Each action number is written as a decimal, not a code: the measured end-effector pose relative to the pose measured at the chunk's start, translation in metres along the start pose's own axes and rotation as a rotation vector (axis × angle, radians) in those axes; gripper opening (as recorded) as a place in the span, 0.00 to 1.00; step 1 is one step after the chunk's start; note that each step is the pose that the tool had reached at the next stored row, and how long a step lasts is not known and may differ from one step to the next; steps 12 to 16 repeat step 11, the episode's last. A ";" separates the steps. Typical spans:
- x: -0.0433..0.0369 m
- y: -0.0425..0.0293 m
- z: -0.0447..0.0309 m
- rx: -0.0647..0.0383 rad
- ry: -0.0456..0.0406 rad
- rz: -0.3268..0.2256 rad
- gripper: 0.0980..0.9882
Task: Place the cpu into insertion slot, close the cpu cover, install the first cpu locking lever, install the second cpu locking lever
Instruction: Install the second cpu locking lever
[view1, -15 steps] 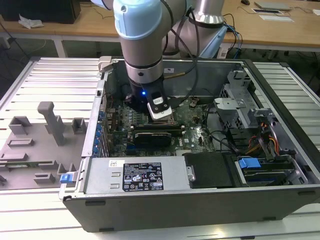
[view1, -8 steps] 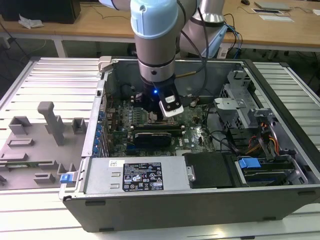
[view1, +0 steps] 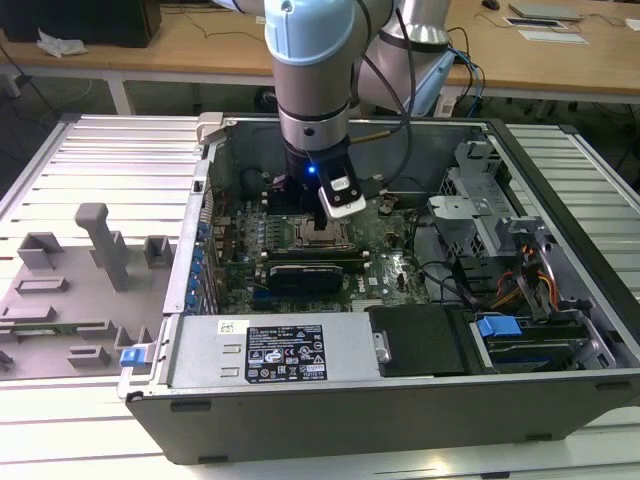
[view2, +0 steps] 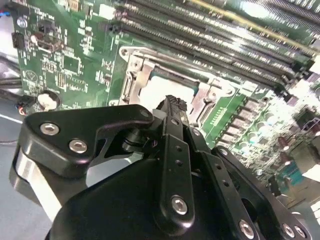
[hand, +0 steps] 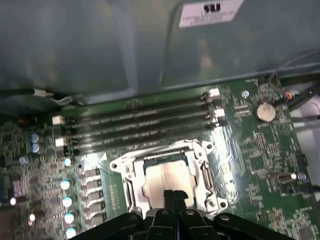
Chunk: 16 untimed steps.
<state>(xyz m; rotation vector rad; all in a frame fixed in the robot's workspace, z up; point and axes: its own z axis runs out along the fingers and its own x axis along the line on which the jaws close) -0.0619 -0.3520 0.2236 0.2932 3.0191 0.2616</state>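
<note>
The open computer case (view1: 400, 400) fills the lower middle of the exterior view, sitting on a ribbed metal tabletop (view1: 110, 160). Inside it lies the green motherboard (view1: 390, 265), with long black memory slots (hand: 140, 125) across the middle of the first wrist view. The robot arm (view1: 310, 70) comes down from the top centre of the exterior view. Its claw (hand: 173, 197) hangs directly over the socket, fingers drawn narrow together (nothing visibly gripped). The cpu cover (hand: 197, 165) frames the insertion slot (view1: 322, 236), and the pale cpu (hand: 162, 180) sits seated within its window, at lower centre.
</note>
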 end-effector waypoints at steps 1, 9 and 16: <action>0.0001 0.0010 -0.0009 0.001 0.0000 0.000 0.01; 0.0002 0.0045 -0.0057 0.007 -0.0013 -0.001 0.01; 0.0002 0.0045 -0.0057 0.008 -0.0014 -0.001 0.01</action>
